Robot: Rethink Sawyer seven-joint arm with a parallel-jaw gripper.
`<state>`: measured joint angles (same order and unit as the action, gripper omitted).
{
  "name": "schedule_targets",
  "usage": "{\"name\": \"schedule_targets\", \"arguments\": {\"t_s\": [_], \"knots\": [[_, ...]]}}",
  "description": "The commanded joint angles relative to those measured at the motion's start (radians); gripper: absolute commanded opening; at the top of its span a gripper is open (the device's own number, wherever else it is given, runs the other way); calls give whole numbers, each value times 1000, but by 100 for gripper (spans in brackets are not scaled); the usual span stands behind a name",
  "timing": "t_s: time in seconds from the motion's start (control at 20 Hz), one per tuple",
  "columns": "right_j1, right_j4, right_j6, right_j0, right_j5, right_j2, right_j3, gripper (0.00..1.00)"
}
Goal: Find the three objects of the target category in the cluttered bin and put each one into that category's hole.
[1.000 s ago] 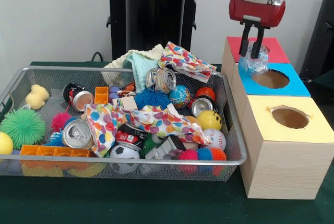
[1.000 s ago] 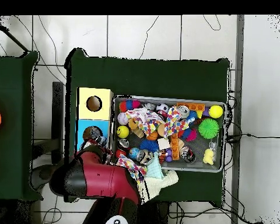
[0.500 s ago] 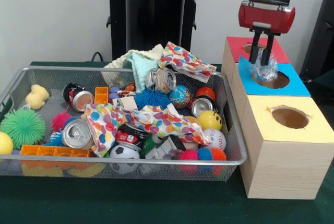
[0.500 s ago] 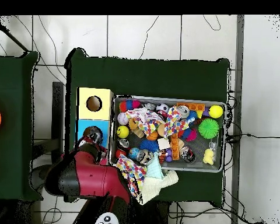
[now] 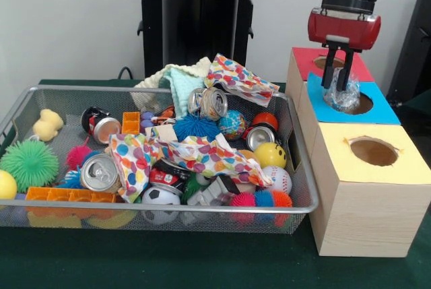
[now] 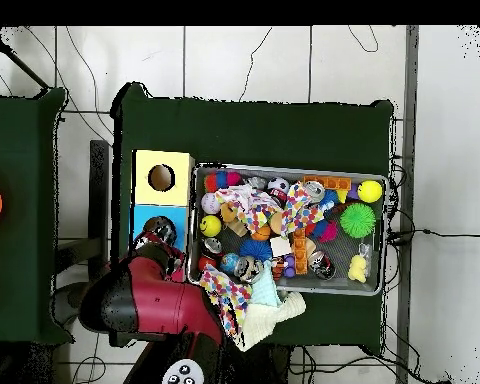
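Note:
The silver wire-mesh bin [image 5: 40, 89] fills the left of the front view, heaped with cans, balls, spiky toys, orange blocks and spotted cloth; it also shows in the overhead view [image 6: 388, 240]. My gripper [image 5: 339, 81] hangs over the blue-topped box [image 5: 381, 110], shut on a crumpled clear plastic piece [image 5: 345, 98] that dangles right at the blue box's round hole [image 5: 358, 104]. In the overhead view the gripper [image 6: 160, 232] sits over the blue box [image 6: 141, 213], and the arm covers part of that box.
Three wooden boxes stand in a row beside the bin: red-topped [image 5: 355, 68] farthest, blue in the middle, yellow-topped [image 5: 397, 165] nearest, each with a round hole. A pale knitted cloth [image 5: 176, 77] hangs over the bin's far rim. Green cloth [image 5: 202, 262] covers the table.
My gripper has carried the clear plastic piece only a little way, over the blue box's hole. The bin's contents have not moved.

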<state>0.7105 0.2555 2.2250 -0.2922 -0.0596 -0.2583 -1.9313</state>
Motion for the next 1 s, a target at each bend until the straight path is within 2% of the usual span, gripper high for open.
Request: {"name": "schedule_targets", "arguments": {"t_s": [0.05,0.1,0.15,0.65,0.9,1.0], "knots": [[-49,33,154,21,6,27,51,0],[-52,40,158,9,-7,12,54,0],[-59,40,156,-5,-6,-6,62,100],[-75,70,175,-69,-81,-79,92,100],[-21,77,177,33,-87,57,35,100],[-8,80,182,39,-89,62,22,100]]}}
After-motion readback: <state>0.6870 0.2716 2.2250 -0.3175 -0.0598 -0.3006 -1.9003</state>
